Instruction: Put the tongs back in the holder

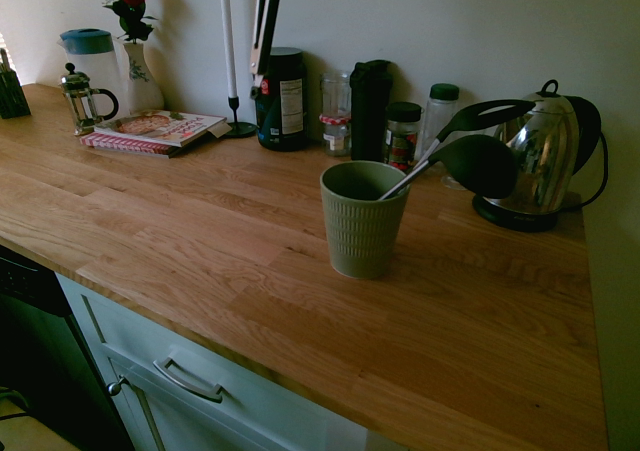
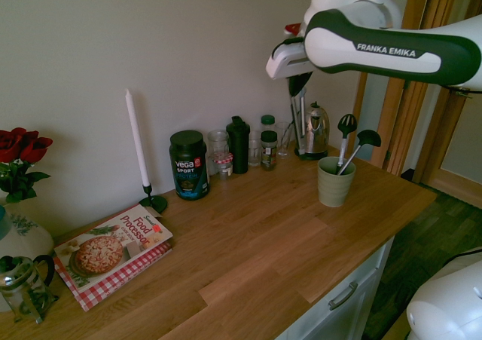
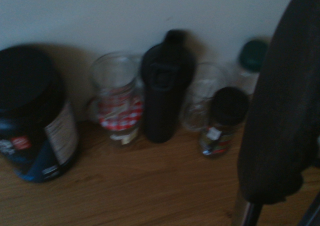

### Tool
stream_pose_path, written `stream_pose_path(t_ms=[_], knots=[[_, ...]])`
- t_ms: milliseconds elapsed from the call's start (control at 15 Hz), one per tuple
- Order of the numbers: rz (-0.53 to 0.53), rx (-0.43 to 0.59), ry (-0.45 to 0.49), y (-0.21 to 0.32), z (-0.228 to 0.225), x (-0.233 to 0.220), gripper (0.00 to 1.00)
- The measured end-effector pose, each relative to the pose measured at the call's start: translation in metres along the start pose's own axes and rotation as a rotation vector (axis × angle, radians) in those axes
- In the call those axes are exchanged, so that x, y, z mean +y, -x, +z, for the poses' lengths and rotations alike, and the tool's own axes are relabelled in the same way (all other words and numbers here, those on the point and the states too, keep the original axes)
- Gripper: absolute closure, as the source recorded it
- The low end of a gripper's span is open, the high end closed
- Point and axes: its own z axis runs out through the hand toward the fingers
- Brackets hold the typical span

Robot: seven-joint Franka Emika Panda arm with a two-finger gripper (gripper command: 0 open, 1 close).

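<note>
We see the holder (image 1: pixel 362 221) standing mid-surface (image 1: pixel 200 231), nearer the front edge, two utensils (image 1: pixel 470 156) leaning in it. Along the back edge sit jars (image 1: pixel 403 131), a kettle (image 1: pixel 545 156) toward one end and a cookbook (image 1: pixel 155 131) toward the other. The tongs (image 2: pixel 300 117) hang in the air.

Matte ribbed holder (image 1: pixel 362 221), wooden counter (image 1: pixel 200 221)

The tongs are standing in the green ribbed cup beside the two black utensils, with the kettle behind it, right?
Not quite. The tongs are not in the green ribbed cup. They hang in the air from the robot's gripper, up in front of the kettle, as the second exterior view shows. The cup holds only the ladle and the slotted spoon.
</note>
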Motion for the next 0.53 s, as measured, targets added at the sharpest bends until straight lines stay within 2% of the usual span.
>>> stream_pose_path(t_ms=[267,533], knots=[[0.092,0.067,0.059,-0.045,0.002,0.042,1.00],[0.171,0.110,0.057,-0.068,0.027,0.087,1.00]])
